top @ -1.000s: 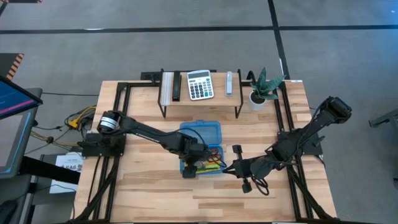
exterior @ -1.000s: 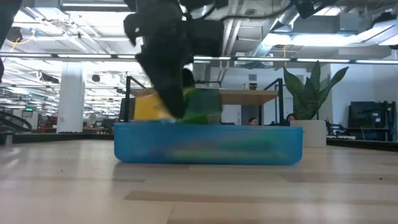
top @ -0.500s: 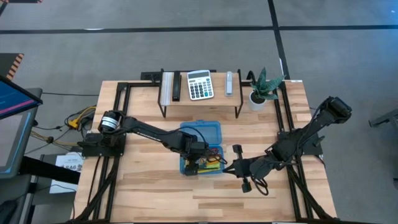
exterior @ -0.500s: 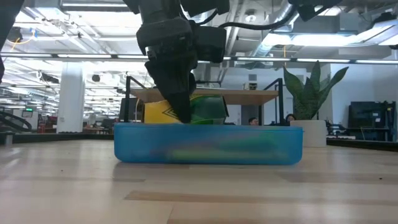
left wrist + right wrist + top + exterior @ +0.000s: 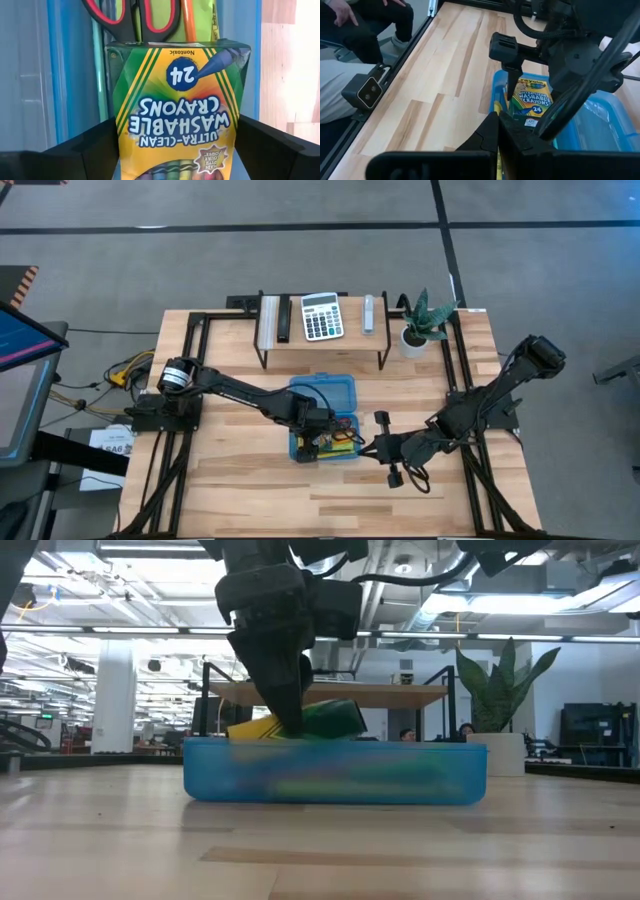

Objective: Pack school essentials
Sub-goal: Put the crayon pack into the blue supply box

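A blue translucent case [image 5: 322, 395] lies open mid-table. In its tray lie red-handled scissors [image 5: 135, 20], an orange pencil [image 5: 187, 20] and, on top, the yellow and green crayon box [image 5: 177, 100]. The box rests tilted, its upper part showing above the tray's wall [image 5: 330, 770]. My left gripper [image 5: 177, 155] points down over the tray, open, one finger on each long side of the crayon box. Whether they touch it, I cannot tell. My right gripper [image 5: 497, 120] is shut in the air above the tray's right wall. My right gripper is high above the case's rim [image 5: 494, 95], at the tray's right wall near its near corner. It comes slanting down from the table's right. The fingers do not touch the case. The case sits flat on the table.
A low black-legged shelf along the far edge carries a grey calculator [image 5: 321, 316] and a few other items. A potted plant [image 5: 425, 320] stands at the far right. A seated person [image 5: 365, 30] is beyond the table's edge. Bare wood lies left and near of the case.
The crayon box has sunk from higher above the tray's wall to lie lower and flatter in the tray, still tilted. Both arms have stayed in place.
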